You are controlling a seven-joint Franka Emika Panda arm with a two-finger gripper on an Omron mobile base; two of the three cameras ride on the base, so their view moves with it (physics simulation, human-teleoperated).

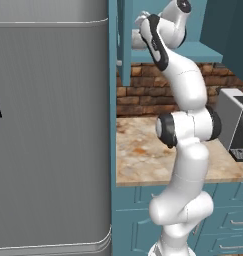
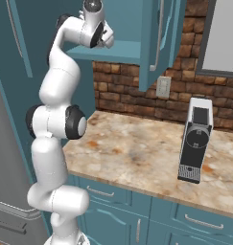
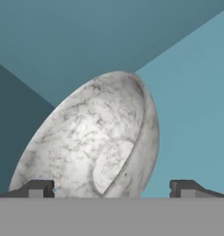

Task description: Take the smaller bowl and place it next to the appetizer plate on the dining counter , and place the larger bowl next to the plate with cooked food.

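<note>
The smaller bowl (image 3: 92,143), whitish-grey and marbled, looms close in the hand view, on the teal floor of the upper cabinet (image 3: 191,115). It appears tilted there because the hand is rolled. My gripper (image 3: 111,189) is open, and its two dark fingertips (image 3: 37,188) stand wide on either side of the bowl's near edge without closing on it. In both base views my arm reaches up into the open wall cabinet (image 2: 122,50). The larger bowl, the appetizer plate, the plate with cooked food and the dining counter are out of view.
A steel fridge (image 1: 48,135) stands at the left. Below the cabinet runs a brick-backed marbled counter (image 2: 132,148) with a coffee machine (image 2: 195,139) on its right. The open cabinet door (image 2: 161,38) hangs to the right of my hand.
</note>
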